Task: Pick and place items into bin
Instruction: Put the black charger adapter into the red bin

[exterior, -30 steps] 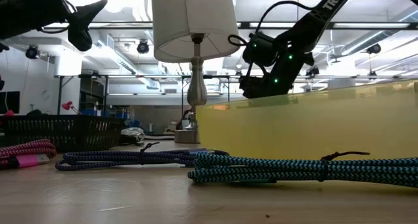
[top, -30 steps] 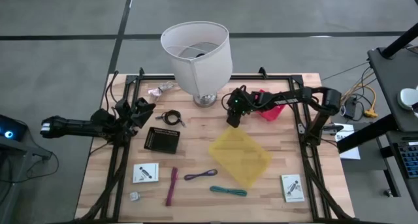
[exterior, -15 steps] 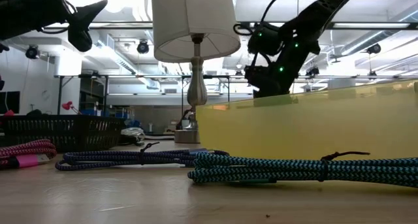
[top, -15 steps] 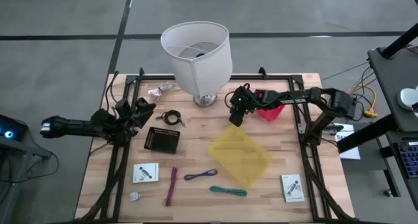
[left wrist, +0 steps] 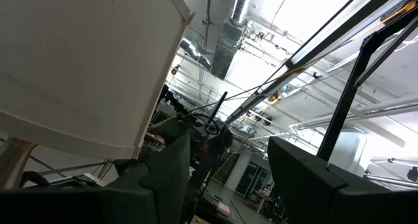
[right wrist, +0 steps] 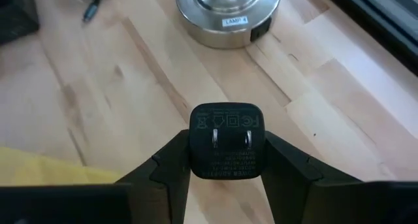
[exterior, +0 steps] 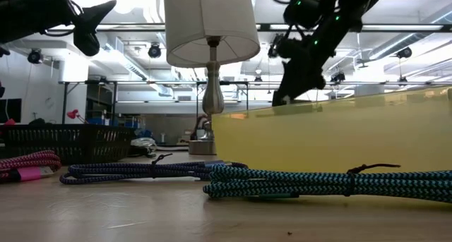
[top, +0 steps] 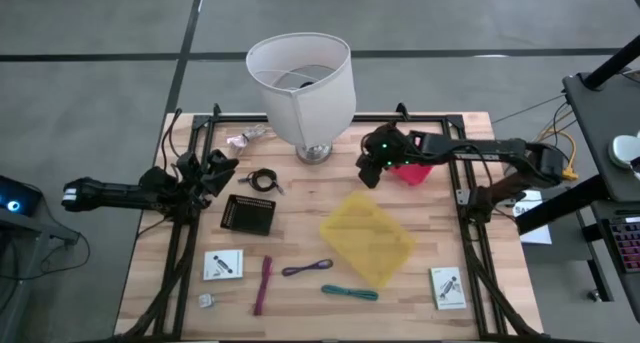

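Right gripper (top: 371, 173) has shifted right and risen since a second ago, fingers clamped on a black plug adapter (right wrist: 225, 141) (prongs facing the wrist camera), above bare wood near the lamp base (right wrist: 228, 12), far of the yellow bin (top: 367, 239). Left gripper (top: 222, 169) hangs over the table's left edge, jaws apart, empty. Teal tie (top: 349, 292) lies near the bin.

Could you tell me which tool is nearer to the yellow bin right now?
The right. The right tool, gripping a black plug, hangs just beyond the yellow bin's far corner; the left tool waits open at the table's left edge.
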`<state>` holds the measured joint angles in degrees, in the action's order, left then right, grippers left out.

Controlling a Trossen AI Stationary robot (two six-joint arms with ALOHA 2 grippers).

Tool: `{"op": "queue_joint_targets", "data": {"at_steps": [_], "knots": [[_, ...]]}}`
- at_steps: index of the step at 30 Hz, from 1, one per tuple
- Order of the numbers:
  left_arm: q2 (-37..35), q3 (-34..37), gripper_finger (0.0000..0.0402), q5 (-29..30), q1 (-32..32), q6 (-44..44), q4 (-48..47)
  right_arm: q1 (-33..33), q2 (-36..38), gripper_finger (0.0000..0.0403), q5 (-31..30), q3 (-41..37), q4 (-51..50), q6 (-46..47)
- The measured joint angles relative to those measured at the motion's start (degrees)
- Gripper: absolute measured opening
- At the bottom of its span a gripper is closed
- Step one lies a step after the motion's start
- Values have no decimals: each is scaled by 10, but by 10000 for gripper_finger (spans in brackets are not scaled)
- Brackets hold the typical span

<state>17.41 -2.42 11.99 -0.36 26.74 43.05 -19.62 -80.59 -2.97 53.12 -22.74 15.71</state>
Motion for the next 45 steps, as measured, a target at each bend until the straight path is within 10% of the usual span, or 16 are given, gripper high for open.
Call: {"op": "queue_joint_targets", "data": {"at_steps": [45], "knots": [[1,0,190,0,0,-1,0,-142,131,141,-14,-85,-125,-112]]}}
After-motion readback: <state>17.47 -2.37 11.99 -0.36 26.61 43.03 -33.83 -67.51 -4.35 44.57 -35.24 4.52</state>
